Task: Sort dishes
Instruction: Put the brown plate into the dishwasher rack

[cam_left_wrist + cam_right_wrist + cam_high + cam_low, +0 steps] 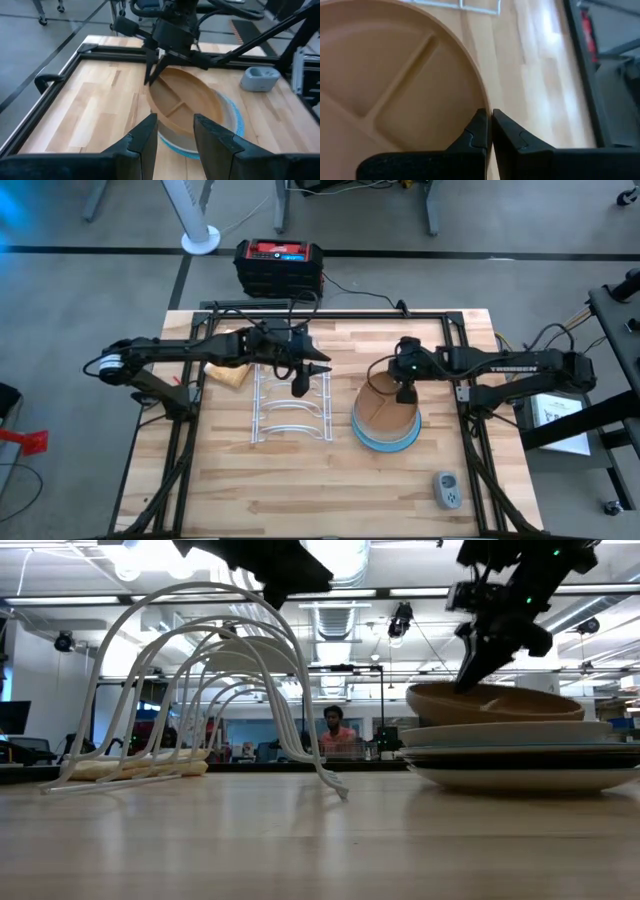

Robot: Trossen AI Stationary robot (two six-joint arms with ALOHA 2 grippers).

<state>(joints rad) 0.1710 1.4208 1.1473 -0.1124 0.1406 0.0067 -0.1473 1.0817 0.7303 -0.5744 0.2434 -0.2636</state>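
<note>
**Helper:** What have you got hold of?

**Me:** My right gripper (488, 131) is clenched on the rim of the brown divided plate (388, 418); the fingers are pinched flat together with only the thin edge between them. That plate sits on top of the stack of plates (520, 752), right of the white wire rack (290, 408). In the low view its gripped side is tipped a little above the plate below.

**Helper:** And your other arm?

**Me:** My left gripper (174, 132) hangs above the rack with its fingers parted and nothing between them, facing the stack.

**Helper:** How will the plate handle?

**Me:** I'd judge it stiff and light, wood or something like it, so it should not flex in a rim pinch. The surface looks smooth, and held by one edge it will want to swing down about my fingers. The rim is the only part thin enough to take, so I'd keep the pinch deep on it.

**Helper:** Which way does it lie?

**Me:** It is round, so it has no real long axis. It faces open side up, nearly flat. The longest divider ridge runs across the plate, slanting away from my fingers. For a rack slot it would have to stand on edge
</note>
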